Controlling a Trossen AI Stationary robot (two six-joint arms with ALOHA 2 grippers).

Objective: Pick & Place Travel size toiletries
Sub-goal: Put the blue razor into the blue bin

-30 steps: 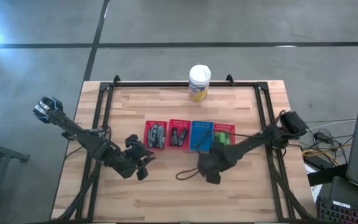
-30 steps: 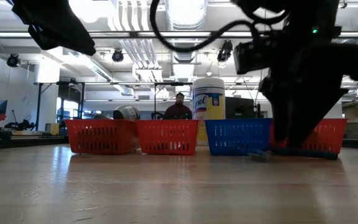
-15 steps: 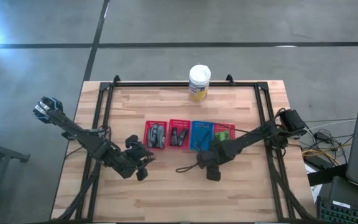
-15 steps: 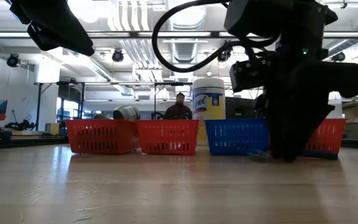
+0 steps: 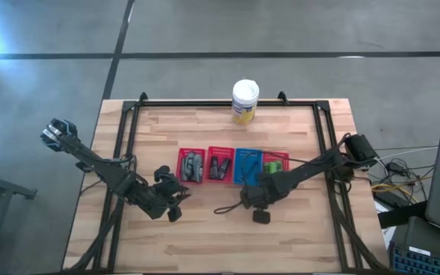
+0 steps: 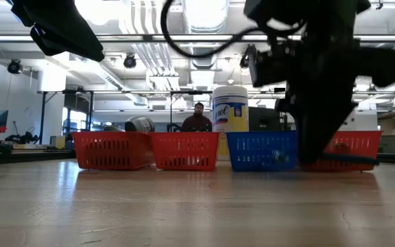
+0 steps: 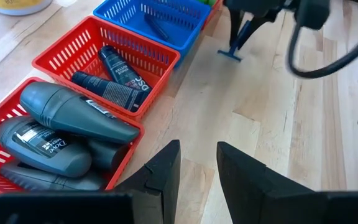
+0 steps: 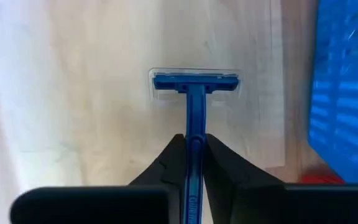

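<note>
My right gripper (image 8: 195, 154) is shut on a blue T-shaped razor (image 8: 195, 93), just in front of the blue tray (image 5: 247, 166). It also shows in the left wrist view (image 7: 238, 37). My left gripper (image 7: 197, 165) is open and empty, near the red tray of grey oval bottles (image 7: 55, 124). Black tubes (image 7: 114, 78) lie in the second red tray. Thin dark sticks (image 7: 157, 25) lie in the blue tray. Green bottles (image 5: 275, 165) lie in the right-hand red tray. My right gripper pinches the razor's handle (image 8: 195, 134) between its two fingers, and the handle runs out along them. The fingers come from above, slanting down. The razor's head (image 7: 230, 55), in a clear cover, is low over the table by the blue tray's near side.
The four trays stand in a row at the table's middle. A white-lidded, yellow-labelled jar (image 5: 244, 101) stands at the far edge. Bare wood lies in front of the trays. A person (image 6: 197, 118) shows in the room beyond the table.
My right gripper has gone down, shut, and risen again. The razor, which lay on the table in front of the blue tray, now hangs from it, lifted off the wood.
</note>
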